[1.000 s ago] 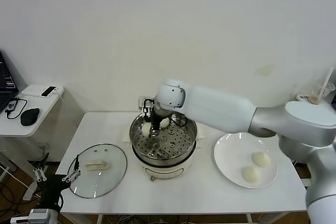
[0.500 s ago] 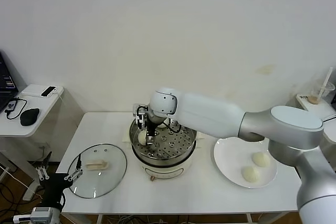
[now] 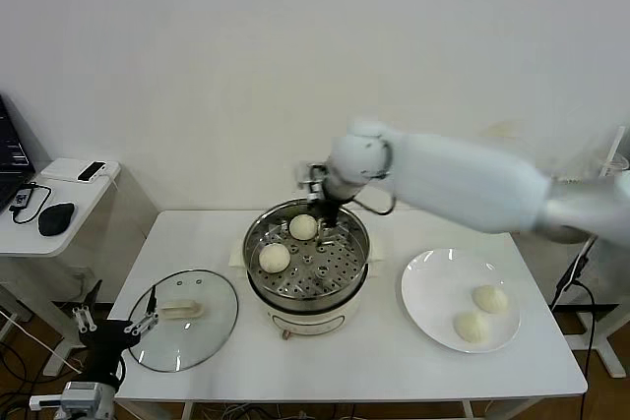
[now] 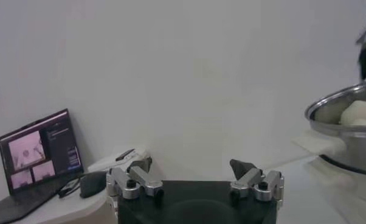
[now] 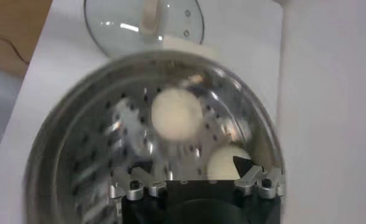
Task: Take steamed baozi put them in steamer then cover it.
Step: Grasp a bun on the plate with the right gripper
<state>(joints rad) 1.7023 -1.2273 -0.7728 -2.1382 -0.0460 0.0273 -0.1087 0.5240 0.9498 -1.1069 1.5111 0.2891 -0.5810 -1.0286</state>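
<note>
You are facing a plain white wall with a white rectangular table (image 3: 197, 243) in front of it. At its centre stands the round shiny stainless-steel steamer (image 3: 307, 261), two smooth cream-white baozi (image 3: 275, 258) on its perforated tray. Two more lie on the flat white round plate (image 3: 433, 287) beside it. Your right gripper (image 3: 320, 194) hangs over the steamer's far rim, fingers spread and empty. Your left gripper (image 3: 110, 331) waits released by the table's left edge.

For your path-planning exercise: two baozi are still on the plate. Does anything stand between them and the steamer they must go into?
Nothing visible does. The two baozi lie on the plate beside the steamer, with bare table between. The steamer is uncovered; its lid lies on the far side. The right gripper, open and empty, hangs over the steamer's back rim.
</note>
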